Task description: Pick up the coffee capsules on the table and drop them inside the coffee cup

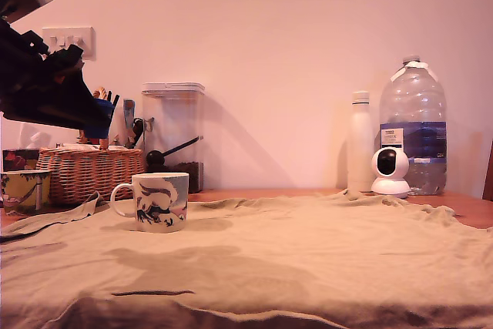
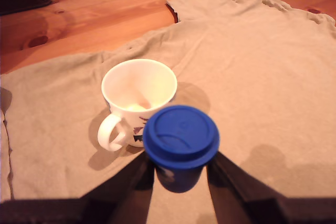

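The arm (image 1: 42,86) is a black, blocky, angular body with a pale grey box-shaped part at its ten o'clock end, and its pincer (image 2: 178,174) has two flat dark fingers (image 2: 128,179).

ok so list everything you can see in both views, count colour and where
white ceramic mug with blue swirl design: one, on the cloth at the exterior view's left, empty inside
dark blue plastic capsule: one, held up in the air
wrinkled tan cloth: one, draped over the tabletop
reddish-brown wooden table: one, bare past the cloth
wicker basket: one, brown, far left
yellow-green floral cup: one, left edge
clear lidded canister: one, behind the mug
white slim bottle: one, right, by the wall
large clear water jug: one, blue label, right
small white camera: one, before the jug
black robot arm: one, upper left
hand: one, black, shut on the capsule
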`<act>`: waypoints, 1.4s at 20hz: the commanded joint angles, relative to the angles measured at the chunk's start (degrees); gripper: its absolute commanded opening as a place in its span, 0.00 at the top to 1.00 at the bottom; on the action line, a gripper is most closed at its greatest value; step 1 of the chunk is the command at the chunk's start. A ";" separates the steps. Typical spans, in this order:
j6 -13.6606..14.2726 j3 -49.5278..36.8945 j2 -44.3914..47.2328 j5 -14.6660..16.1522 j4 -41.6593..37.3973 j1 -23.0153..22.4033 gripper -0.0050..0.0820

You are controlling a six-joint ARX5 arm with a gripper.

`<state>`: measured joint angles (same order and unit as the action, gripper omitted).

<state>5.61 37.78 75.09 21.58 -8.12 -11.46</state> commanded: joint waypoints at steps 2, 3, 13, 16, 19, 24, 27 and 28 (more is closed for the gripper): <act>0.39 -0.04 -0.55 -0.55 -0.87 0.22 0.66; 0.33 -0.04 -0.55 -1.25 -0.94 0.22 0.66; -2.64 0.50 0.02 -2.93 -4.37 0.22 0.66; -2.64 2.78 2.36 -2.97 -4.42 0.20 0.66; -2.64 6.47 6.14 -2.97 -3.87 0.15 0.66; -2.60 13.03 12.11 -2.82 -1.20 -0.07 0.66; -2.56 17.88 15.61 -2.56 2.43 -0.31 0.66; -2.58 19.69 16.83 -2.54 4.04 -0.52 0.66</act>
<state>3.18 56.31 90.61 18.76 -4.32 -11.62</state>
